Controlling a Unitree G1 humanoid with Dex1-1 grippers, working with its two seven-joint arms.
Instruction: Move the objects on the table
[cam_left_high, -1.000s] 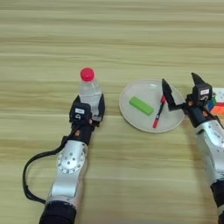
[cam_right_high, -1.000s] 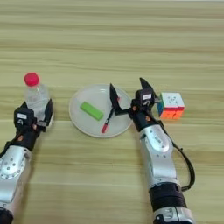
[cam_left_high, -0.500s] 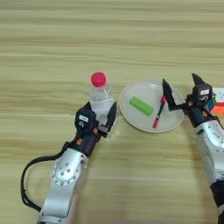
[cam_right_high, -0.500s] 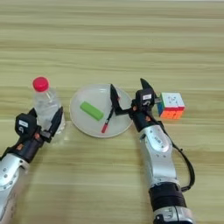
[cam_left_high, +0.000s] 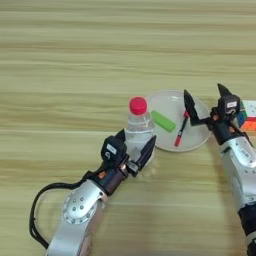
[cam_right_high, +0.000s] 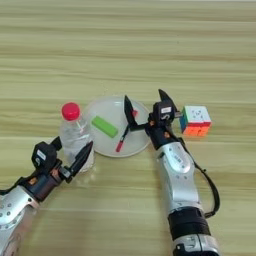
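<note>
A small clear bottle with a red cap stands upright just left of the round white plate. My left gripper is shut on the bottle's lower body, one black finger on each side. On the plate lie a bright green block and a slim red pen. My right gripper is open at the plate's right rim. Its left finger is over the pen's upper end, and nothing is between its fingers.
A colourful puzzle cube sits on the wooden table just right of the right gripper. A black cable loops beside my left forearm at the lower left.
My left gripper has carried the bottle to the right and a little nearer, from well left of the plate to right beside its left rim. The right arm has not moved.
</note>
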